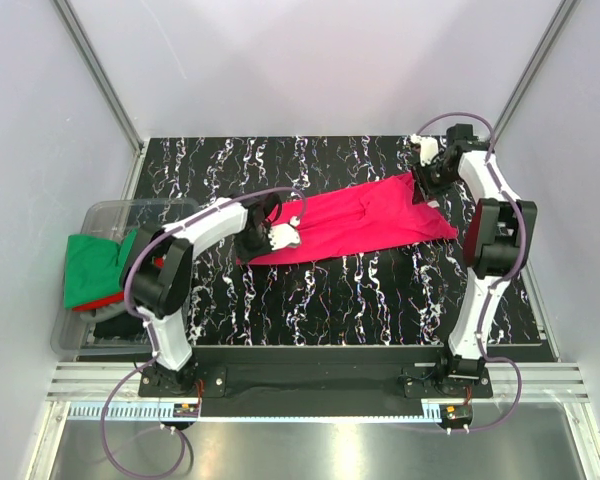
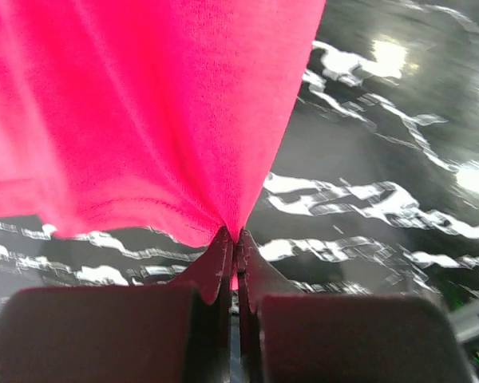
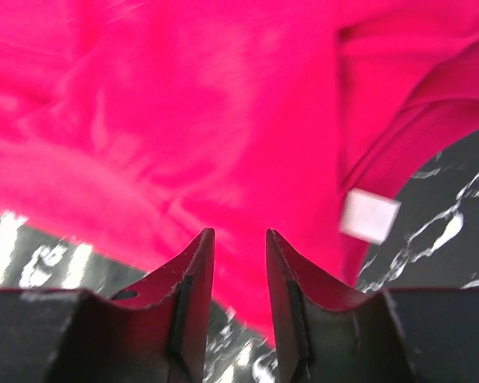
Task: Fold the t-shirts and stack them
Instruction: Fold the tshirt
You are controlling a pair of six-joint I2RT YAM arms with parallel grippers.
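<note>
The crimson t-shirt lies stretched across the middle of the black marbled table. My left gripper is shut on its left hem corner; the left wrist view shows the cloth pinched between the closed fingertips. My right gripper hovers at the shirt's right end, open with nothing between the fingers; the right wrist view shows the shirt with its white label just beyond the tips. A green t-shirt lies over a red one and a dark one in the bin.
A clear plastic bin stands at the table's left edge holding the other shirts. The table has a metal rail along its near edge and white walls around it.
</note>
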